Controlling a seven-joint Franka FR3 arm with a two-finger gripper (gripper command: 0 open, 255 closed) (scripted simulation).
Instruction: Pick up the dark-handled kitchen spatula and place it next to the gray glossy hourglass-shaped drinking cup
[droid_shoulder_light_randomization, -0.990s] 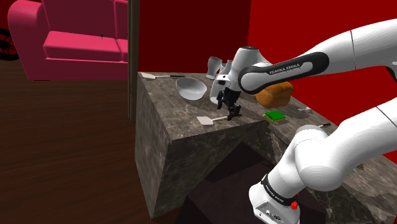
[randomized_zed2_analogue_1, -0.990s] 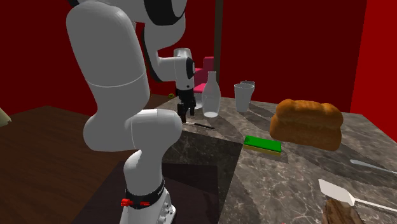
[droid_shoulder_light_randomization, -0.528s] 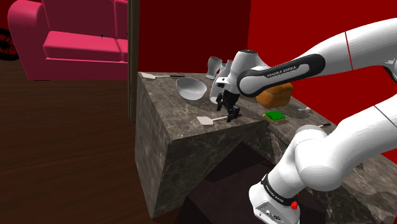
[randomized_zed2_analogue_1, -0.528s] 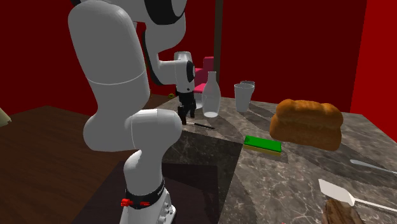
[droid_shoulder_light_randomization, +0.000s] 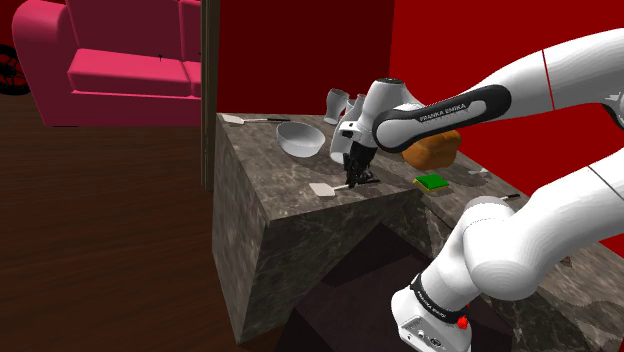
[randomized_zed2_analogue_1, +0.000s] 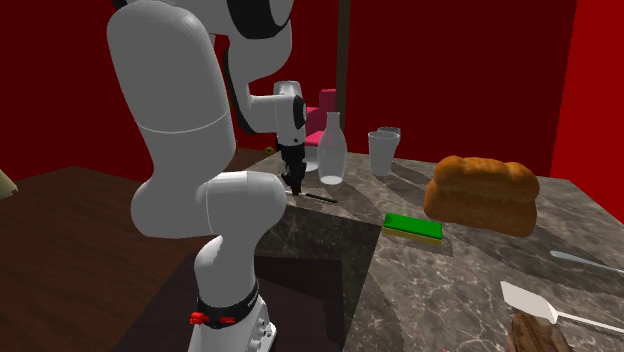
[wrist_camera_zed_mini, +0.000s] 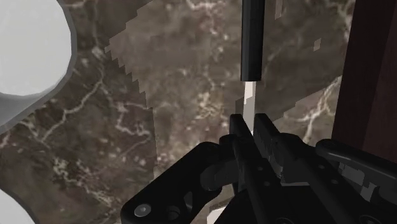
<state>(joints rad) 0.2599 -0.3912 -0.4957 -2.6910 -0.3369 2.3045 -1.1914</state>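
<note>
The spatula (droid_shoulder_light_randomization: 324, 189) lies on the dark marble counter (droid_shoulder_light_randomization: 270, 190) near its front corner. It has a pale blade, and its dark handle (wrist_camera_zed_mini: 252, 38) points away from the hand. My gripper (droid_shoulder_light_randomization: 355, 179) is down on it, shut on the pale shaft (wrist_camera_zed_mini: 249, 97) between blade and handle. In the wrist view both black fingers (wrist_camera_zed_mini: 240, 143) clasp that shaft. In the second exterior view my gripper (randomized_zed2_analogue_1: 292, 182) stands just beside a tall pale grey bottle with a narrow neck (randomized_zed2_analogue_1: 331, 150), and the handle (randomized_zed2_analogue_1: 318, 197) lies at the bottle's foot.
A white bowl (droid_shoulder_light_randomization: 300, 138) sits just behind the hand. Two pale cups (droid_shoulder_light_randomization: 337, 103) stand further back, near a second spatula (droid_shoulder_light_randomization: 240, 120). A bread loaf (randomized_zed2_analogue_1: 482, 192) and a green sponge (randomized_zed2_analogue_1: 413, 227) lie nearer the stand. The counter drops off close to the spatula's blade.
The fingers stood apart over the spatula's shaft and have now shut on it. The hand sank slightly before that. The spatula has not moved.
</note>
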